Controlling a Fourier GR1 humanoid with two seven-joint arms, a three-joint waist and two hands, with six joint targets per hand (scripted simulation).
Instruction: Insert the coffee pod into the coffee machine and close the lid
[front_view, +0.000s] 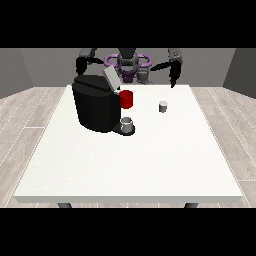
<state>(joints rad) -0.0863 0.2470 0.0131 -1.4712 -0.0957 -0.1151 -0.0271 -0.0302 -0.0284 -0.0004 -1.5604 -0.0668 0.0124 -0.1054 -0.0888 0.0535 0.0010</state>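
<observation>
Both hands' finger states cannot be told; the coffee machine (95, 106) partly hides the hand at the view's left (80, 65).

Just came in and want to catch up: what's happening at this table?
A robot stands behind a white table with a black coffee machine whose lid is up. A small grey coffee pod sits on the table to the right of the machine, untouched. A grey cup waits on the machine's base. The hand at the view's right hangs above the table's far edge; the hand at the view's left is raised behind the machine. Neither holds anything.
</observation>
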